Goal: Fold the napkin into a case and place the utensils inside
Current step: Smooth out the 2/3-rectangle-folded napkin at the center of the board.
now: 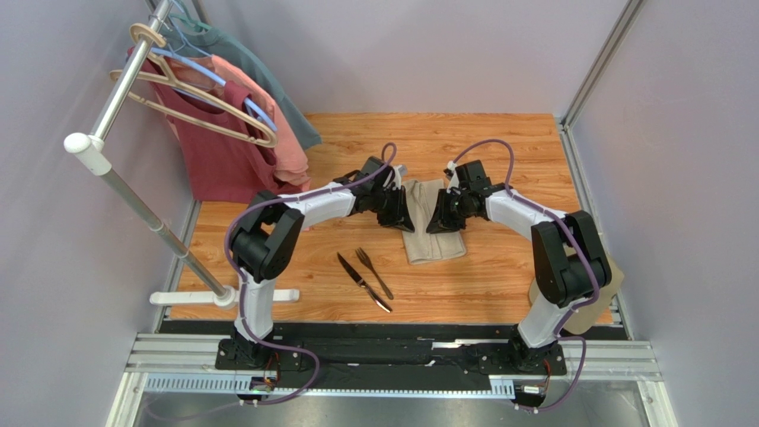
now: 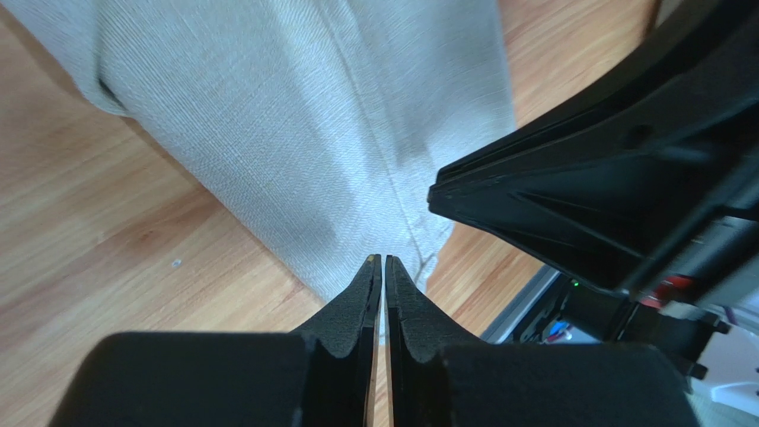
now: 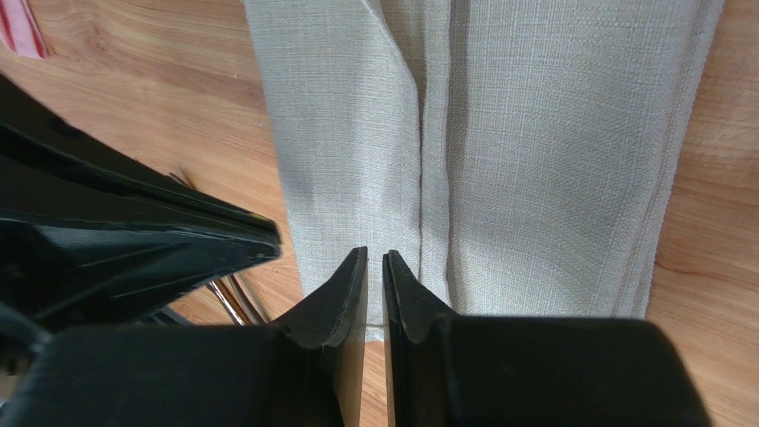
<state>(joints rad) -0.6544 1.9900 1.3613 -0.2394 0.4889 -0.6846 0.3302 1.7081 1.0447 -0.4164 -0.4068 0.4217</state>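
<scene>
The beige napkin (image 1: pixel 436 245) lies folded into a narrow lengthwise strip on the wooden table (image 1: pixel 499 160). Both grippers hang over its middle, facing each other. My left gripper (image 1: pixel 410 216) has its jaws together with nothing between them; in the left wrist view its tips (image 2: pixel 384 258) sit above the napkin's (image 2: pixel 294 116) hemmed edge. My right gripper (image 1: pixel 436 216) is a narrow crack open and empty, tips (image 3: pixel 375 252) over a fold seam in the napkin (image 3: pixel 534 133). The dark fork (image 1: pixel 374 271) and knife (image 1: pixel 363 283) lie side by side left of the cloth, nearer the arms.
A clothes rack (image 1: pixel 134 187) with red and pink shirts (image 1: pixel 236 133) on hangers fills the left back corner, its white foot (image 1: pixel 223 298) at the table's near left. A tan cap (image 1: pixel 615 285) lies behind the right arm's base. Grey walls close the table sides.
</scene>
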